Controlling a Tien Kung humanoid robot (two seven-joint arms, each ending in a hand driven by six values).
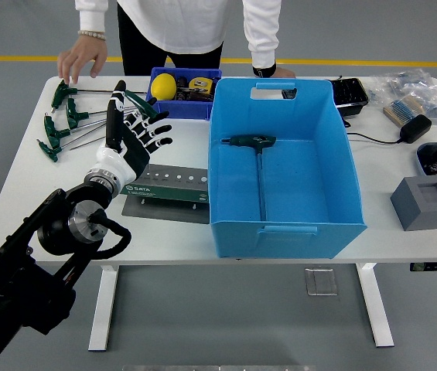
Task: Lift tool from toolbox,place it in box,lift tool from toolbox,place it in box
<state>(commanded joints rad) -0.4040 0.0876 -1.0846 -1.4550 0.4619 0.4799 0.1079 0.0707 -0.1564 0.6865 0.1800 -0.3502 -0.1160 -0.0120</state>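
My left hand [134,127] is raised above the left end of the grey-green tool holder [173,190]. A green T-handle hex key [139,103] sits between its thumb and fingers, which are only loosely curled. The hand is left of the big blue box [334,116]. Another green T-handle hex key [254,142] lies inside that box. A person stands at the far side, with one hand [79,59] lifted over the table's far left corner and the other [277,72] behind the box. My right arm is out of view.
Several loose green hex keys [59,124] lie at the far left. A small blue bin [189,108] with a yellow object stands behind my hand. A grey block [425,202], a black adapter [415,127] and small parts trays are at the right.
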